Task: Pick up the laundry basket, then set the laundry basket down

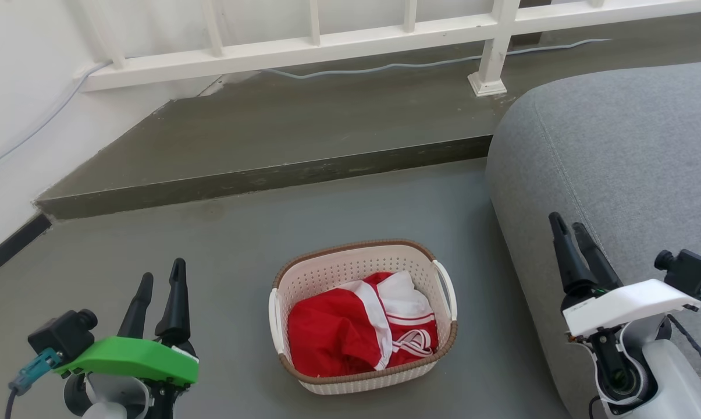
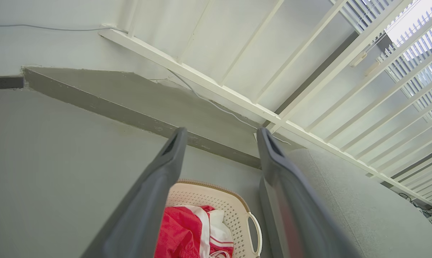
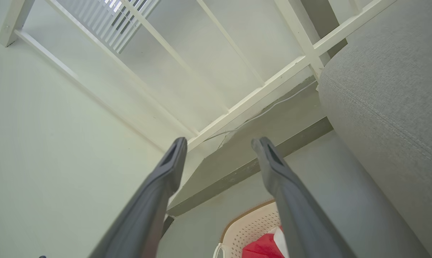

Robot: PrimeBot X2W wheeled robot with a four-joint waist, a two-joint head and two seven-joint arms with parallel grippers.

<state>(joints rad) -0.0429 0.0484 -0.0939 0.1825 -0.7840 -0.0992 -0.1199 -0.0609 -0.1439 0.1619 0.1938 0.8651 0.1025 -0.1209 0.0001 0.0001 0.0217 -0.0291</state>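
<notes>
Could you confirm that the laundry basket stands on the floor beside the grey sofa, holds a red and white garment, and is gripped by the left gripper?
Not quite: the left gripper is open and apart from the laundry basket, as the head view shows. The rest holds: it stands on the floor beside the grey sofa with a red and white garment inside.

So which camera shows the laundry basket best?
The head view: the whole laundry basket sits on the floor, red-and-white clothes inside. The left wrist view catches part of it; the right wrist view, one corner.
</notes>
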